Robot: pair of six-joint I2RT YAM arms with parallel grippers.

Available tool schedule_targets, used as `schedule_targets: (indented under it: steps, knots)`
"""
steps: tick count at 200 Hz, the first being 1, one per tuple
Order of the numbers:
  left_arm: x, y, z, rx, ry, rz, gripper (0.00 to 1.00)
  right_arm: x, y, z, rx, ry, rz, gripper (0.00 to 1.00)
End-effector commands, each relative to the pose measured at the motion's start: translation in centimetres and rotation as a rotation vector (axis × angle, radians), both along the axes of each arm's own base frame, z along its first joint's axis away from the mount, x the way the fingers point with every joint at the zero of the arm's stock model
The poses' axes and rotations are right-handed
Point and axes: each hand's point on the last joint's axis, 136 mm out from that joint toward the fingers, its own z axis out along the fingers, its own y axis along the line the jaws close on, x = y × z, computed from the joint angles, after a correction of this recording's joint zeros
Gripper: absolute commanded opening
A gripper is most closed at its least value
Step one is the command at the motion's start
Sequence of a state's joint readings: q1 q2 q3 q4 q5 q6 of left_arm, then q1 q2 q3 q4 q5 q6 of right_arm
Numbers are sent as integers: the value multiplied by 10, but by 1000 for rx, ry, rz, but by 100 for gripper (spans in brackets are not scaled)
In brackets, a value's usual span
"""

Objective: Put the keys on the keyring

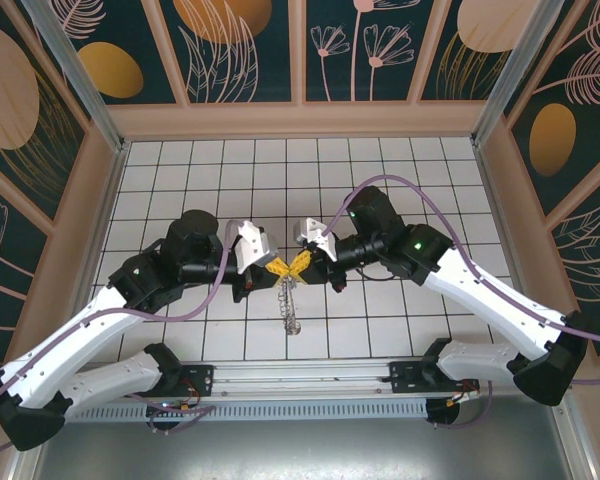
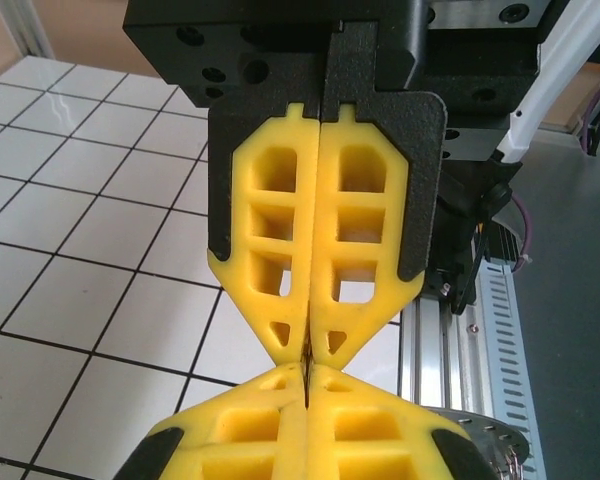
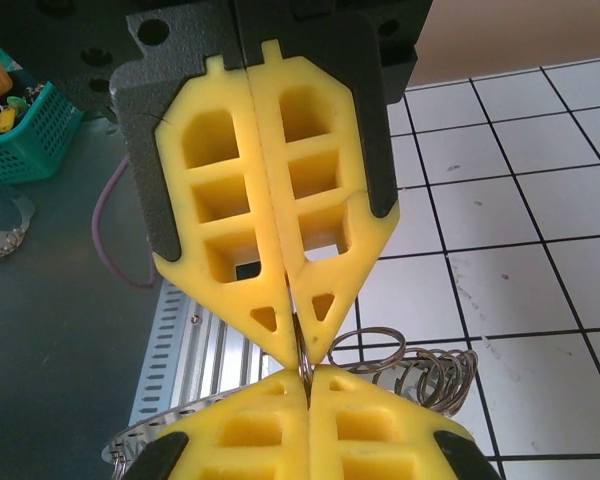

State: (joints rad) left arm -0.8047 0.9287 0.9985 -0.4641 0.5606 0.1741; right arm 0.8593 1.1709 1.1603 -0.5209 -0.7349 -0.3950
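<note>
L jaws and R jaws shut tip-to-tip, both pinching hanging keyring.

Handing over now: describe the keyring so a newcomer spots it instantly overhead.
On the white tiled table, find the centre, where the yellow-fingered left gripper and right gripper meet tip to tip. Trailing from that point toward the near edge is the silvery keyring of bunched wire loops. It is the only thin metal tangle among black-and-yellow parts.

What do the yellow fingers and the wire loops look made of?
The yellow fingers: likely moulded or printed plastic, matte, with hollow ribbed cells. The wire loops: probably steel, seen as thin, silvery, glinting coils.
</note>
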Motion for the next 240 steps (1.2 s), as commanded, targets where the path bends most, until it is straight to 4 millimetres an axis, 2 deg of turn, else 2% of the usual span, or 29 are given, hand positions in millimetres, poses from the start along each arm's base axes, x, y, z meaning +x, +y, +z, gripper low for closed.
schedule_targets:
  steps: [1, 16, 55, 90, 125, 154, 240]
  knots:
    - [-1, 1, 15, -78, -57, 16, 0, -3, 0, 26, 94, -59, 21, 0]
    - [-3, 2, 24, -135, -71, 19, 0, -1, 0, 21, 90, -52, 3, 0]
    - [-10, 2, 39, -241, -86, -4, 0, -1, -2, 13, 92, -26, -23, 18]
    - [-12, 2, 42, -253, -90, -10, 0, -1, -6, 12, 96, -22, -47, 21]
    - [-13, 1, 43, -257, -90, -23, 0, 3, -5, 13, 105, -26, -59, 15]
    - [-14, 1, 44, -264, -94, -25, 0, 6, -4, 13, 109, -21, -61, 0]
    - [-17, 1, 52, -318, -118, -37, 0, 11, 3, -5, 60, 37, -48, 0]
